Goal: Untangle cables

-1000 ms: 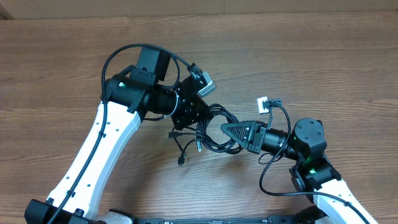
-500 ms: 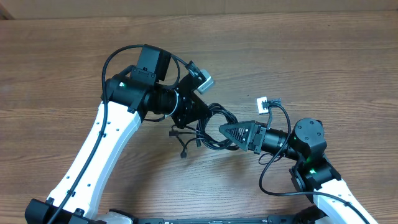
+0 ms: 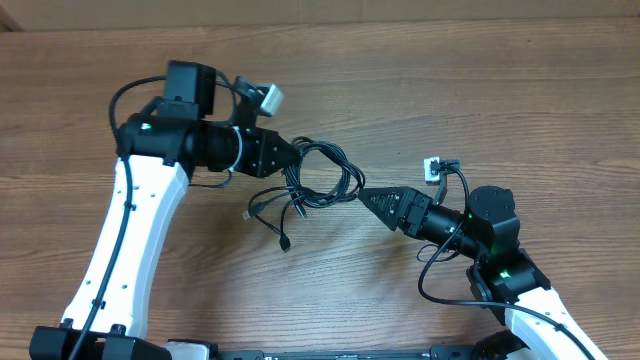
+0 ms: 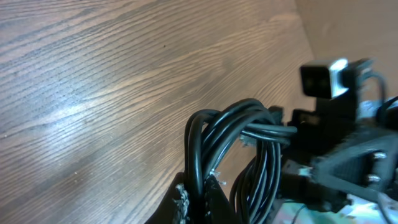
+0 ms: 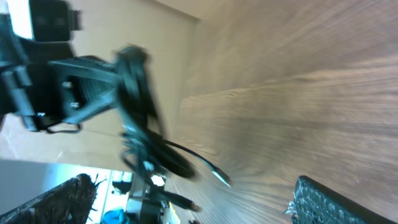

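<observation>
The cables (image 3: 325, 178) are a tangle of thin black cords held above the wood table, with loose plug ends trailing at the lower left (image 3: 285, 243). My left gripper (image 3: 290, 157) is shut on the left side of the bundle. In the left wrist view its fingers (image 4: 181, 202) pinch black strands (image 4: 200, 155) and the looped bundle (image 4: 239, 127) arches above. My right gripper (image 3: 368, 197) points at the bundle's right edge. In the right wrist view it (image 5: 196, 199) stands open with nothing between its fingers, and the cables (image 5: 140, 118) hang blurred farther off.
The left arm (image 3: 140, 220) runs up the left side, its wrist camera (image 3: 268, 97) above the bundle. The right arm's base (image 3: 495, 235) sits at the lower right, with its thicker black wire (image 3: 432, 290) looping beside it. The table's far edge (image 3: 400, 12) runs along the top.
My right gripper has opened and let go of the cables. My left gripper has moved up and to the left, dragging the bundle with it away from the right gripper.
</observation>
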Controlling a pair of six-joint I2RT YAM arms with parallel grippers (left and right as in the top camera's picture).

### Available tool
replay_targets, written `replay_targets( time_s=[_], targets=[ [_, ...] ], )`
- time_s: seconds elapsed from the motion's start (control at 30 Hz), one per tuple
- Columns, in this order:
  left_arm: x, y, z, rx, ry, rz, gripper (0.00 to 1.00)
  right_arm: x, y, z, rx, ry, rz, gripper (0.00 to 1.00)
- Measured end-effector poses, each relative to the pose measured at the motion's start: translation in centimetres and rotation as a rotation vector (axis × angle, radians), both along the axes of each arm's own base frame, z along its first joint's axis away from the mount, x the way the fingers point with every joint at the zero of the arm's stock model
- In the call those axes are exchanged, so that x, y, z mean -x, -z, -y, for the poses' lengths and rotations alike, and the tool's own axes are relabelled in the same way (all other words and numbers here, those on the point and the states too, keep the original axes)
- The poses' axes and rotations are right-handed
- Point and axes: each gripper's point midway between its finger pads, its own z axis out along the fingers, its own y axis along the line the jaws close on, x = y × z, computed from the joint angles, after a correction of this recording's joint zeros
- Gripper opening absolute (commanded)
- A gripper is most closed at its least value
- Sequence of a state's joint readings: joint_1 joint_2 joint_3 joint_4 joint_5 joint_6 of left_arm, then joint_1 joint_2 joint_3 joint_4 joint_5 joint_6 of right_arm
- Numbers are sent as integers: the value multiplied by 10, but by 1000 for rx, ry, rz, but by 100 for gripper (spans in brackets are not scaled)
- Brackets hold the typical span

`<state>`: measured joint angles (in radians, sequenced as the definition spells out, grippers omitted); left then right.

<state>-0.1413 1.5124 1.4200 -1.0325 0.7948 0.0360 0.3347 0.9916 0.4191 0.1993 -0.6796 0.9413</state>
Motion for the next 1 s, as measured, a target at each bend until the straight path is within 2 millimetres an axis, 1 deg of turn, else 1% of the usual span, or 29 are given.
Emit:
replay_targets(
  time_s=[0.07, 0.23, 0.47, 0.57, 0.63, 0.7, 0.8, 0.9, 1.0],
  targets=[
    [0, -2, -1, 21, -11, -15, 4, -2, 7, 3, 17, 24, -25, 96],
    [4, -7, 6, 66, 2, -38, 4, -9, 14, 5, 50, 81, -30, 93],
    [12, -10, 18, 87, 40, -50, 5, -14, 25, 3, 92, 125, -44, 93],
    [13, -10, 21, 89, 45, -54, 4, -17, 26, 6, 99, 149, -38, 91],
    [14, -10, 22, 92, 46, -61, 4, -21, 23, 7, 98, 167, -19, 85],
    [16, -12, 26, 103, 56, -65, 4, -24, 22, 9, 100, 186, -13, 84],
    [19, -25, 39, 180, 111, -36, 4, -30, 25, 15, 117, 229, -12, 83],
    [22, -47, 55, 297, 199, 18, 4, -37, 33, 20, 141, 270, -23, 83],
    [28, -63, 65, 397, 273, 36, 4, -40, 41, 22, 167, 292, -47, 84]
  ],
)
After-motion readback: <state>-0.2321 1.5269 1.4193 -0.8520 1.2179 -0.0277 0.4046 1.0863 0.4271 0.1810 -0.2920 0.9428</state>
